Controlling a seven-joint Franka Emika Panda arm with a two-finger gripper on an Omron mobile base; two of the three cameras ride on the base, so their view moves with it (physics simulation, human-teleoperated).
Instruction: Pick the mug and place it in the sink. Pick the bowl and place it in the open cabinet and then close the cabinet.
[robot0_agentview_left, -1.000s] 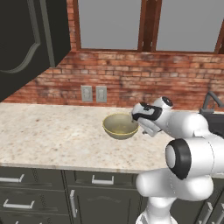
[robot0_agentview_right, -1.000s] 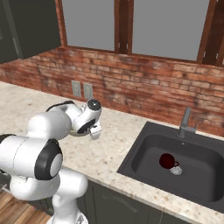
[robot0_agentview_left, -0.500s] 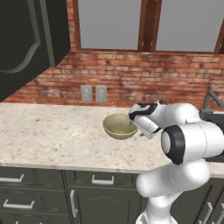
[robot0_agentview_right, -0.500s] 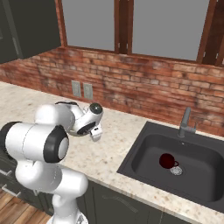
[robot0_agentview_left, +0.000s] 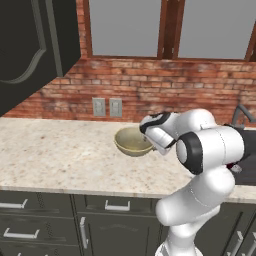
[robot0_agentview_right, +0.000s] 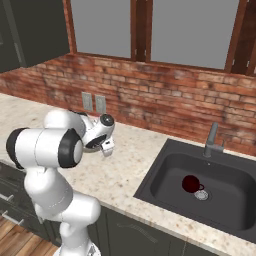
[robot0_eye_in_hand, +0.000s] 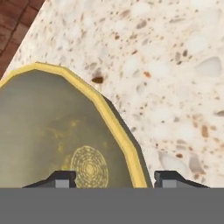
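the hand (robot0_eye_in_hand: 113, 180) is seen low over the right edge of the bowl (robot0_agentview_left: 132, 142), which sits upright on the speckled surface (robot0_agentview_left: 60, 155) in front of the brick wall (robot0_agentview_left: 150, 90). in the hand view the two dark fingertips (robot0_eye_in_hand: 62, 178) are set on either side of the bowl's pale yellow rim, one over the olive inside, the other over the surface outside. a gap is visible between each tip and the rim, so the jaws are parted and no firm hold on the bowl can be made out; whether the rim is touched cannot be told.

the mug (robot0_agentview_right: 190, 184) is found in the sink (robot0_agentview_right: 165, 175), beside the round silver drain (robot0_agentview_right: 201, 195), its handle turned toward the drain. the grey faucet (robot0_agentview_right: 212, 141) is mounted behind the basin.

a door of the cabinet (robot0_agentview_left: 30, 55) is seen at the upper left of the left base view. two wall outlets (robot0_agentview_left: 107, 107) are fixed on the brick behind the bowl.
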